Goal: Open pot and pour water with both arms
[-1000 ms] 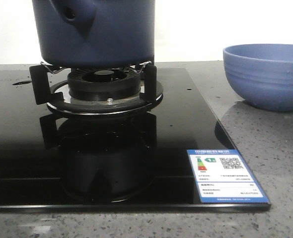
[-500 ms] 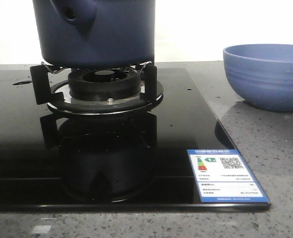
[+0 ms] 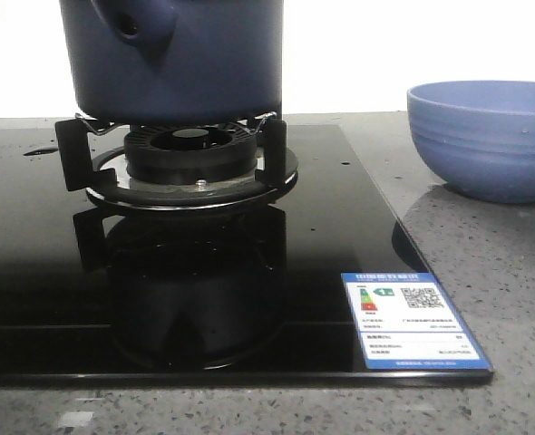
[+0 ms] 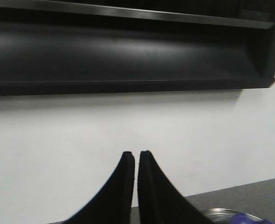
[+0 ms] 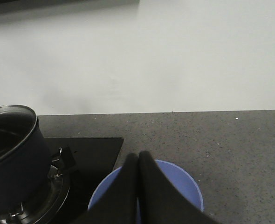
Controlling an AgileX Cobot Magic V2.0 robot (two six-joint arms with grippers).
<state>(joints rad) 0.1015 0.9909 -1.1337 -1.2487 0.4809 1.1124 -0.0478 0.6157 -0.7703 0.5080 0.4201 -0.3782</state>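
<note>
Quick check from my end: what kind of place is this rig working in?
Most likely a kitchen counter, perhaps a mock-up. The pot sits on a gas burner set in a black glass hob, which still carries its energy label, and a blue bowl stands on the speckled stone counter.

1. One dark navy pot (image 3: 181,59) with one short tubular stub (image 3: 141,23) on its side.
2. One lighter blue ribbed bowl (image 3: 485,140).
3. One black glass cooktop (image 3: 32,290) on one speckled grey bench (image 3: 485,245).
4. One burner (image 3: 190,154) with its pot support.
5. One blue-edged label sticker (image 3: 413,320) bearing one QR code.
6. Two end effectors: the left end effector (image 4: 136,156) and the right end effector (image 5: 138,156), each with two dark fingers pressed together.
7. One dark wall shelf (image 4: 128,51).
</note>
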